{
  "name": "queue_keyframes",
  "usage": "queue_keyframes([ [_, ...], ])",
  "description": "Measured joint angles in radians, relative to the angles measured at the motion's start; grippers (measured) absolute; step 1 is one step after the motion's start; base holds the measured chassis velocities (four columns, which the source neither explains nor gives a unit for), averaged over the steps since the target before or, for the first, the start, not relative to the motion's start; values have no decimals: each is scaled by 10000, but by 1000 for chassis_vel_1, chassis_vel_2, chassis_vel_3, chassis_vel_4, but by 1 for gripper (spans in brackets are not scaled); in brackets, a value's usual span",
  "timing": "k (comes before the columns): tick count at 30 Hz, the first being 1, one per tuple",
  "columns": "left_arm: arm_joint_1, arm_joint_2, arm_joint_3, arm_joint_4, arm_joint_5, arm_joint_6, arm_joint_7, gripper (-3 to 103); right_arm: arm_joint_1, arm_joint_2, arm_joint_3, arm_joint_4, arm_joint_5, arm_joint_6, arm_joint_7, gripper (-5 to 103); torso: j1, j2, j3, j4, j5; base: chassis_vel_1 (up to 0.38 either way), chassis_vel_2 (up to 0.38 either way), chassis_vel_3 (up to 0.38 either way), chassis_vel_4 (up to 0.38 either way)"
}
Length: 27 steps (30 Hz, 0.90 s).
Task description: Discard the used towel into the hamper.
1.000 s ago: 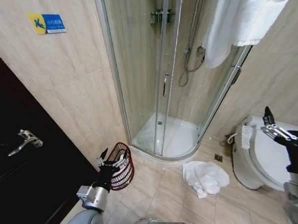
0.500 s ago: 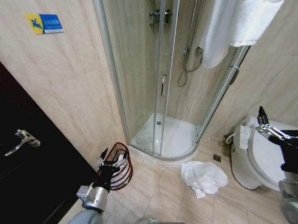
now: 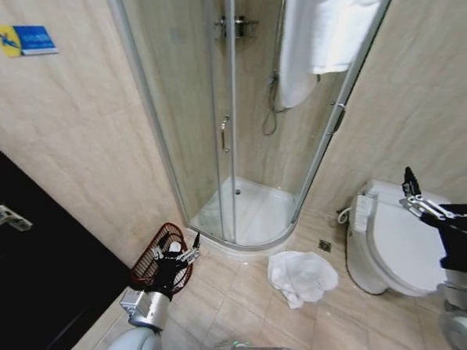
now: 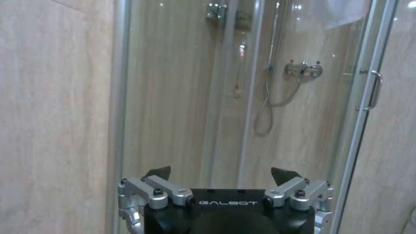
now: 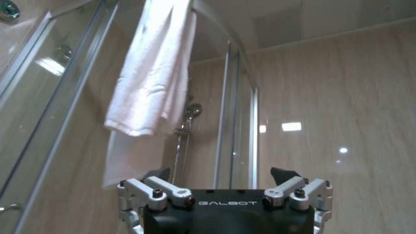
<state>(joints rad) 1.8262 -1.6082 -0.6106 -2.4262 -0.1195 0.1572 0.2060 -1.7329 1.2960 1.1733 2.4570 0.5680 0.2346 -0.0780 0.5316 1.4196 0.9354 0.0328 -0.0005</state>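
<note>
A crumpled white towel (image 3: 301, 275) lies on the tiled floor in front of the shower, beside the toilet. The hamper (image 3: 157, 259), a small round reddish-brown basket of open ribs, stands on the floor by the left wall. My left gripper (image 3: 177, 252) is open and held up in front of the hamper's rim, with nothing between its fingers (image 4: 158, 171). My right gripper (image 3: 443, 184) is open too, raised over the toilet at the right, well apart from the towel; its fingertips (image 5: 281, 173) hold nothing.
A curved glass shower enclosure (image 3: 223, 128) fills the middle, with a second white towel (image 3: 328, 29) hung over its top rail. A white toilet (image 3: 386, 241) stands at the right. A dark door (image 3: 28, 288) with a handle is at the left. Bare floor tiles lie between hamper and towel.
The whole picture has shifted left, so the camera has turned. Both arms keep their pose; the towel and hamper stay put on the floor.
</note>
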Motion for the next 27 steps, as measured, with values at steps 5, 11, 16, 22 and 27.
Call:
queue_keyframes([
  [5, -1, 1, 1, 0, 0, 0, 0, 100, -39, 37, 14, -25, 14, 67, -80, 100, 1, 0, 0, -2, 7, -220, -210, 214, 204],
  [11, 0, -3, 1, 0, 0, -1, 0, 100, 11, 61, -77, -76, -76, 193, -49, 100, 1, -1, 0, 0, 9, -186, -204, 195, 210],
  [16, -1, -2, 3, 0, -1, 0, 2, 100, 40, 42, -90, -138, -91, 380, -60, 100, 1, -1, 0, 0, 3, -89, -90, 110, 37],
  [22, -1, 5, -1, 0, 0, 0, 0, 100, 94, 15, -175, -157, -76, 634, -363, 100, 0, -1, 0, -3, -2, 49, 29, -32, -14],
  [27, -1, 5, -2, 0, 0, -1, 0, 100, 127, -65, -183, -170, -100, 773, -629, 100, 1, -1, 0, -2, 3, 12, 11, -9, -8],
])
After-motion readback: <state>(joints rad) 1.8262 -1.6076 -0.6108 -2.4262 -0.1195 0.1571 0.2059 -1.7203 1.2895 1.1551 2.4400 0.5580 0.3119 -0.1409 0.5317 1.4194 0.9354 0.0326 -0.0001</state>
